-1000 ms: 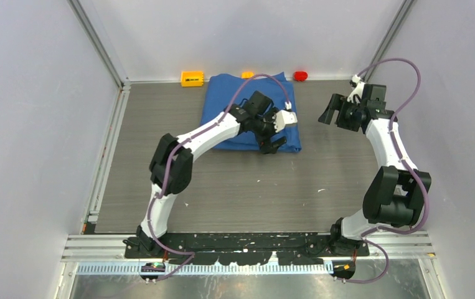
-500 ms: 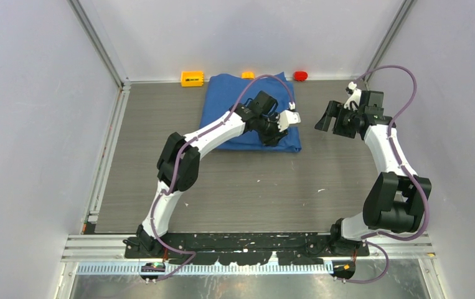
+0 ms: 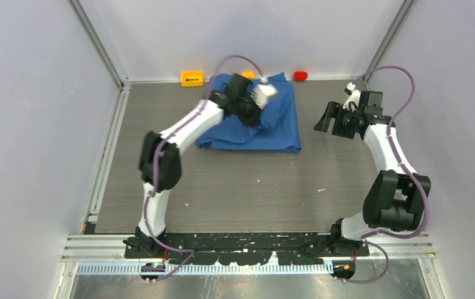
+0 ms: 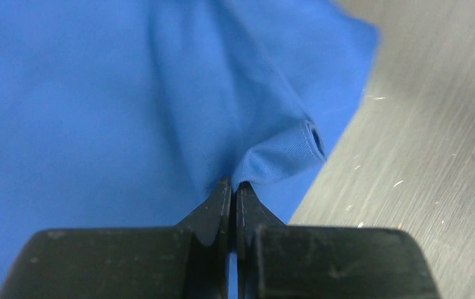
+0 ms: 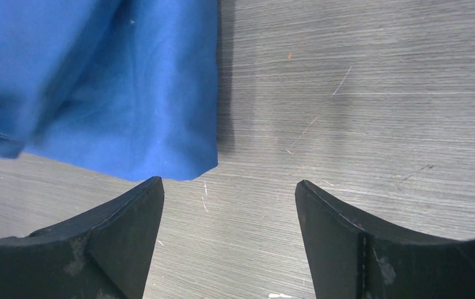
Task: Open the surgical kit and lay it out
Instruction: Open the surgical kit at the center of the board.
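The large blue cloth wrap [image 3: 281,128] lies bundled, its contents hidden. The left gripper [image 4: 231,185] pinches a fold of it; the right gripper [image 5: 228,187] hangs spread above the grey table [image 5: 378,93].

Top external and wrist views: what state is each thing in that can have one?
large blue cloth wrap: folded closed, contents hidden, one fold pinched up.
left black claw: shut on the wrap's fold.
right black claw: open, empty, right of the wrap.
orange rectangular block: at back wall, untouched.
small yellow block: behind the wrap, untouched.
small red block: at back wall, untouched.
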Motion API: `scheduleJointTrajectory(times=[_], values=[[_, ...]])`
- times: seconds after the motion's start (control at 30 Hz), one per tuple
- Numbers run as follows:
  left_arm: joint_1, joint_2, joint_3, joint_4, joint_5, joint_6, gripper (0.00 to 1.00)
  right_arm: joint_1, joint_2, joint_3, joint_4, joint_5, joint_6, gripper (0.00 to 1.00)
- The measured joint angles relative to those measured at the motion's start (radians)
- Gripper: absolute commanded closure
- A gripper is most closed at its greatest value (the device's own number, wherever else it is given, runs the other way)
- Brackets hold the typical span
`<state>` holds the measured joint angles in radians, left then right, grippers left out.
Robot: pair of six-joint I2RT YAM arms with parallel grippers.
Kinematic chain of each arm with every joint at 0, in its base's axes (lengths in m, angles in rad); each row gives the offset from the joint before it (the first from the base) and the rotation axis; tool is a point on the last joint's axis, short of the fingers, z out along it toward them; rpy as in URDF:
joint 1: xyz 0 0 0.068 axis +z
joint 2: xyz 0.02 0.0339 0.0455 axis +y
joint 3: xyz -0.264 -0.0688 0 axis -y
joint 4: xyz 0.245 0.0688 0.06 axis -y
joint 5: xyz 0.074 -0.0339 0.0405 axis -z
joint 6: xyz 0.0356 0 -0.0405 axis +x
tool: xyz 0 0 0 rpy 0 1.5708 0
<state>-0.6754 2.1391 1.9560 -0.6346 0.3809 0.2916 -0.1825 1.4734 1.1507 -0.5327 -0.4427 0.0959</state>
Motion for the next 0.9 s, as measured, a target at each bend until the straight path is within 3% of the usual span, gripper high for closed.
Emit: scheduleJointTrajectory(times=[0.13,0.2,0.3,0.33,0.37,0.4,0.47,0.53,0.6,0.73,0.9], values=[[0.226,-0.204,-0.145,0.050,-0.020,-0.129,1.00,0.000,0.000,0.007,-0.001,-0.011,-0.014,0.18],[0.389,-0.333,-0.253,0.094,-0.034,-0.185,1.00,0.000,0.000,0.014,-0.001,-0.019,-0.018,0.19],[0.722,-0.552,-0.461,0.172,-0.071,-0.261,1.00,0.011,-0.001,0.026,0.002,-0.024,-0.026,0.19],[0.816,-0.605,-0.515,0.187,-0.092,-0.277,0.94,0.015,-0.001,0.029,0.002,-0.023,-0.030,0.19],[0.899,-0.652,-0.569,0.202,-0.116,-0.288,0.81,0.024,-0.001,0.030,0.003,-0.021,-0.035,0.19],[0.984,-0.700,-0.628,0.210,-0.140,-0.296,0.60,0.035,-0.001,0.031,0.005,-0.017,-0.040,0.18],[1.122,-0.771,-0.748,0.208,-0.200,-0.304,0.41,0.072,-0.001,0.031,0.006,-0.003,-0.050,0.18],[1.180,-0.784,-0.813,0.203,-0.253,-0.285,0.27,0.115,-0.001,0.032,0.008,0.012,-0.061,0.18],[1.209,-0.780,-0.883,0.201,-0.318,-0.261,0.03,0.173,0.002,0.037,0.008,0.043,-0.082,0.18],[1.215,-0.774,-0.983,0.182,-0.396,-0.208,0.00,0.296,0.030,0.069,0.010,0.106,-0.128,0.18],[1.215,-0.773,-0.980,0.153,-0.395,-0.183,0.00,0.490,0.135,0.176,0.010,0.206,-0.224,0.17]])
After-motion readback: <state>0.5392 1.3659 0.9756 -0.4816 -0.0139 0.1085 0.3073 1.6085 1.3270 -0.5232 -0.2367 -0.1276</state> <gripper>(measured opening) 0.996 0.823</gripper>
